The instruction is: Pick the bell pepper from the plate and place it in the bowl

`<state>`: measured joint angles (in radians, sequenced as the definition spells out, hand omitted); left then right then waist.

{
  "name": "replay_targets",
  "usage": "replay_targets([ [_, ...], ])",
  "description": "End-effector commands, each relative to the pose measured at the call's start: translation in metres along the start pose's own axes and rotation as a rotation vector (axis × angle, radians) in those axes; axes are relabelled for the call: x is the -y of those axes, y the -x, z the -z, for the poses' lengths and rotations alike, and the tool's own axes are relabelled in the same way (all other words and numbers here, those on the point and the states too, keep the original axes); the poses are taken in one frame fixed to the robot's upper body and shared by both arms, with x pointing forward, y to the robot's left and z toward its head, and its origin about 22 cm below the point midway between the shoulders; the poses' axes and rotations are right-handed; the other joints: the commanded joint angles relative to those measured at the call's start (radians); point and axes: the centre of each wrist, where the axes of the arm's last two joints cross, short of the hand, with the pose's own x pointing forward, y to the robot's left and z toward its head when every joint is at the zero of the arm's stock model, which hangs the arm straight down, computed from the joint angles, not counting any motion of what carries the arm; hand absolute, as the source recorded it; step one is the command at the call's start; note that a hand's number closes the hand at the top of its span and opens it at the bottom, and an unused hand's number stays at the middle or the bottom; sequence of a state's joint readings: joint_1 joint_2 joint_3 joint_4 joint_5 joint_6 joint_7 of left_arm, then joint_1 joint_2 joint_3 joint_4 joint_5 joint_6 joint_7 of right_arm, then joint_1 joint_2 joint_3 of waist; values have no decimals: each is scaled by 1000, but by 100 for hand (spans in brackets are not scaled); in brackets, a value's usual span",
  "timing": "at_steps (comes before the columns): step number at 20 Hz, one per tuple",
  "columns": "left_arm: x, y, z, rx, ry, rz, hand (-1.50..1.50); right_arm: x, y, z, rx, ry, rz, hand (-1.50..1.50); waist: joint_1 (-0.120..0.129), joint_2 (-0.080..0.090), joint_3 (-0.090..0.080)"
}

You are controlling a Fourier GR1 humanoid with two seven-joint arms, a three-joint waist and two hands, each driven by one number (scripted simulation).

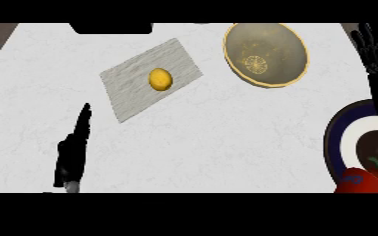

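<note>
Nothing picked yet: your right hand (367,47) rests with fingers straight, holding nothing. The bell pepper (358,181) sits well below it on the plate (334,136); the bowl (266,54) lies just to its left. Left hand (74,150), fingers straight, idles. Reach down next.

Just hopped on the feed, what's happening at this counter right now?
Nothing is being held yet. The red bell pepper sits on the dark-rimmed plate at the lower right. The bowl waits at the upper right. The left hand hovers open at lower left; the right hand rests at the right edge.
</note>
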<state>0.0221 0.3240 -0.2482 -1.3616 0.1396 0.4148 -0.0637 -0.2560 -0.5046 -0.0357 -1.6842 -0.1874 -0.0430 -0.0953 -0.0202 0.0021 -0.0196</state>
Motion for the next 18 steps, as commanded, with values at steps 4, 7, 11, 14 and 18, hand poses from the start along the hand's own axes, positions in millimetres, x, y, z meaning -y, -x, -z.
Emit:
replay_targets([
  [4,23,-51,9,194,258,-43,0,70,23,-65,-142,34,104,150,-49,-10,23],
  [7,35,-64,5,251,338,-81,0,122,-2,-58,-244,-80,-463,150,-103,7,9],
  [11,37,-76,-3,246,513,-99,0,126,69,-158,-346,87,70,-150,-10,-4,23],
  [14,40,-103,6,276,529,-92,0,146,81,-174,-328,-22,-84,-150,14,-1,22],
  [18,46,-104,17,272,533,-109,0,172,46,-127,-333,-180,-327,-150,13,-1,20],
])
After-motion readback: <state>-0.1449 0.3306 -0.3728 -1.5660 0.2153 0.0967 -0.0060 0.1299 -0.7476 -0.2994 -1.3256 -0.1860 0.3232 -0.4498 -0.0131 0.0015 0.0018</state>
